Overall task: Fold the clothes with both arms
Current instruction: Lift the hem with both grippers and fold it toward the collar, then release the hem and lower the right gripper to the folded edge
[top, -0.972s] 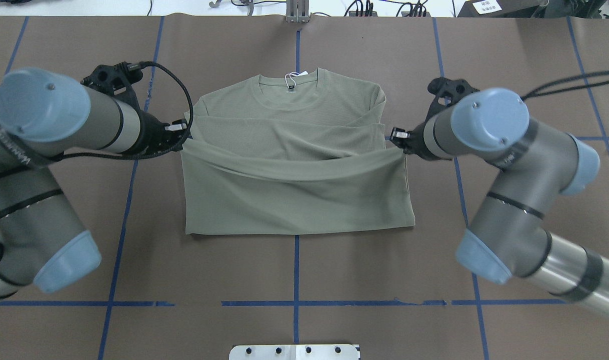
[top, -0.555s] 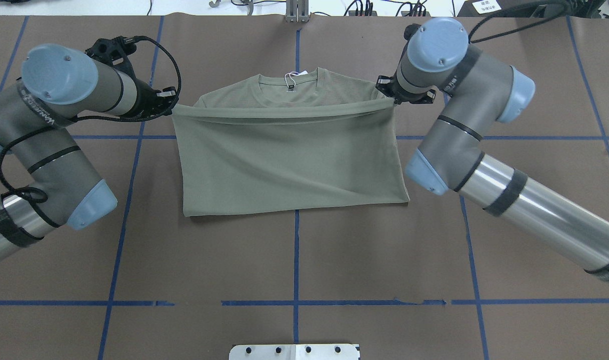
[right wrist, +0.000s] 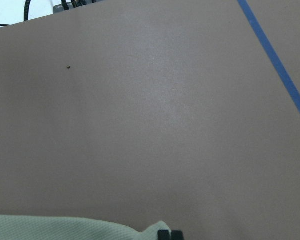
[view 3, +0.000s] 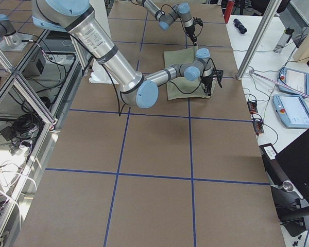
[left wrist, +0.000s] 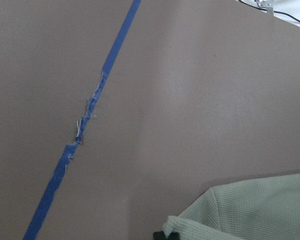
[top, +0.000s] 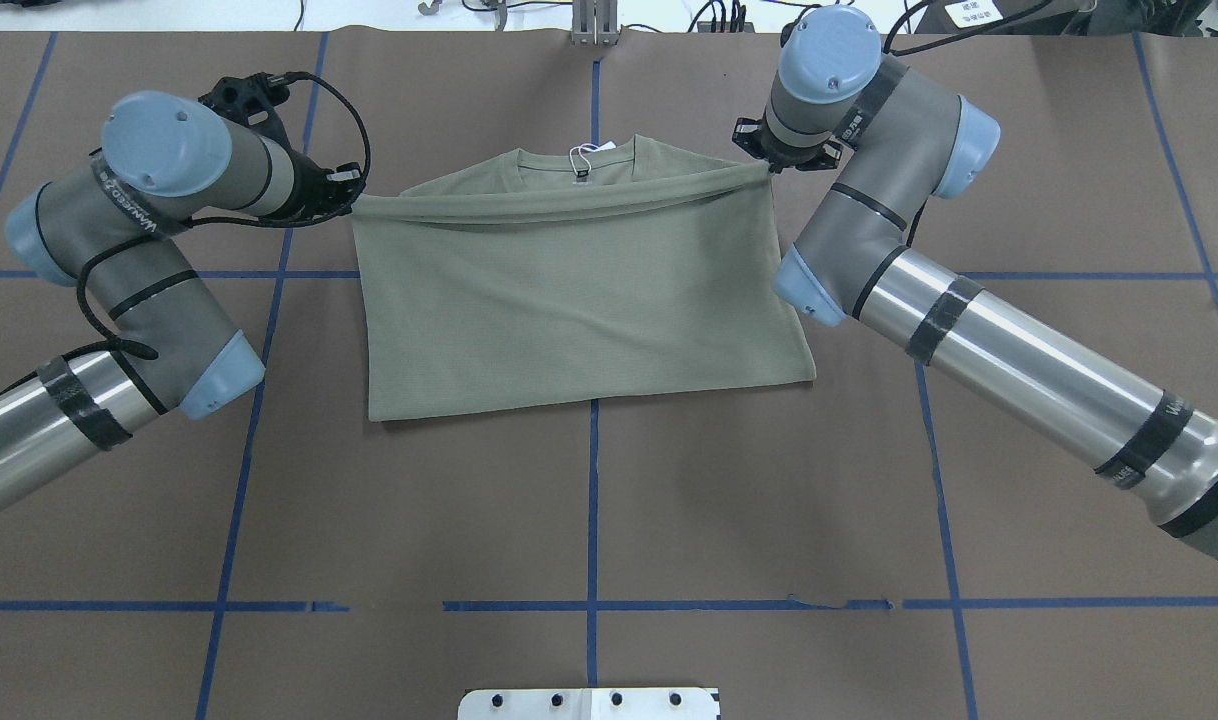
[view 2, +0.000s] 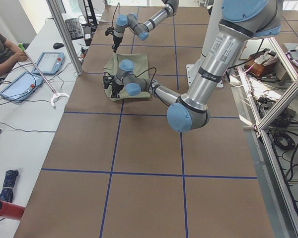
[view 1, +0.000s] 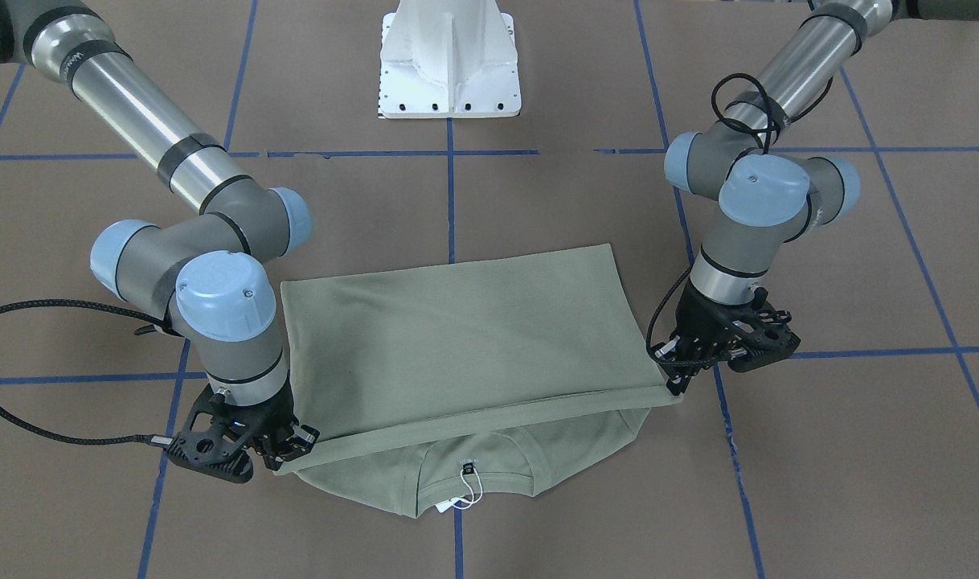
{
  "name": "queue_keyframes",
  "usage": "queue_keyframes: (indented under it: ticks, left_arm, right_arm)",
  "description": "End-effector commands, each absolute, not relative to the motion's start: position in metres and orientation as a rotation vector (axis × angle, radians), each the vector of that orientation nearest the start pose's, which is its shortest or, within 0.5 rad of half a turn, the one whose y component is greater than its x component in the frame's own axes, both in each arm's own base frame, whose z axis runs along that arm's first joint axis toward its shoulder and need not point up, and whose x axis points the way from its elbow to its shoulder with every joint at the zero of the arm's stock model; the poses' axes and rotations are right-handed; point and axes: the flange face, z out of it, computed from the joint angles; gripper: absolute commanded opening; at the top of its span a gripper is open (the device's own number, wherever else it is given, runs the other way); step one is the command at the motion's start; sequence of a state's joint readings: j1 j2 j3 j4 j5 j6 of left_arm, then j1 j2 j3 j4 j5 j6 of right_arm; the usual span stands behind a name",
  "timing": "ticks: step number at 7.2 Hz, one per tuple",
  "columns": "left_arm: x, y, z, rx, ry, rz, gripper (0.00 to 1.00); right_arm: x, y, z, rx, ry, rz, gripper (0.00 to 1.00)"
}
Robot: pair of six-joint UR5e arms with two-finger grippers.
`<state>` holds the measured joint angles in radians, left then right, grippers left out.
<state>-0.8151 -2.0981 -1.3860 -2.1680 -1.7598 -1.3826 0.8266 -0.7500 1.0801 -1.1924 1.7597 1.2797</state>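
Across the far half of the table (top: 589,520), the shirt (top: 579,300) lay half-folded, its hem edge stretched short of the collar (top: 527,172), with the left tool (top: 347,195) and right tool (top: 766,163) each pinching a corner. Uneven release could have skewed or sagged the fold, I judged. Its hang tag (top: 591,152) and dark neck label (top: 581,177) were unreadable.

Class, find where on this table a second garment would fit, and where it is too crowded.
Bare brown table lies between the shirt's near fold and the base plate. Crowded: the shirt's far corners, where the left end effector and right end effector grip.
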Motion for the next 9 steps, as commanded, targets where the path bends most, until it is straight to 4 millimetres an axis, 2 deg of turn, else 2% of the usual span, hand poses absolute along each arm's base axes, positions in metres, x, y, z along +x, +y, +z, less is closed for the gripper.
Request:
queue_keyframes:
  ticks: [1,2,3,4,5,6,7,8,9]
  left_arm:
    - [0.415,-0.607,0.376,0.313,0.913,-0.493,0.21]
    - [0.414,-0.608,0.376,0.315,0.914,-0.494,0.36]
    - [0.413,-0.608,0.373,0.320,0.927,-0.495,0.36]
    - [0.410,-0.606,0.368,0.341,0.969,-0.485,0.38]
    - [0.408,-0.606,0.363,0.342,0.981,-0.490,0.40]
    - [0.407,-0.604,0.364,0.341,0.981,-0.490,0.41]
    - [0.406,-0.603,0.363,0.344,0.983,-0.490,0.43]
    - [0.406,-0.603,0.363,0.342,0.981,-0.491,0.44]
    - [0.406,-0.603,0.364,0.344,0.979,-0.490,0.44]
  right_arm:
    - [-0.473,-0.684,0.332,0.230,-0.701,0.434,0.14]
    - [-0.475,-0.682,0.326,0.233,-0.713,0.432,0.39]
    - [-0.472,-0.678,0.318,0.240,-0.731,0.435,0.47]
    - [-0.459,-0.658,0.314,0.246,-0.773,0.427,0.55]
    - [-0.445,-0.596,0.342,0.218,-0.820,0.405,0.62]
    - [-0.444,-0.553,0.346,0.178,-0.861,0.454,0.68]
    - [-0.450,-0.517,0.362,0.100,-0.873,0.545,0.69]
    - [-0.443,-0.487,0.368,0.052,-0.898,0.594,0.68]
    - [-0.446,-0.472,0.368,0.016,-0.927,0.641,0.68]
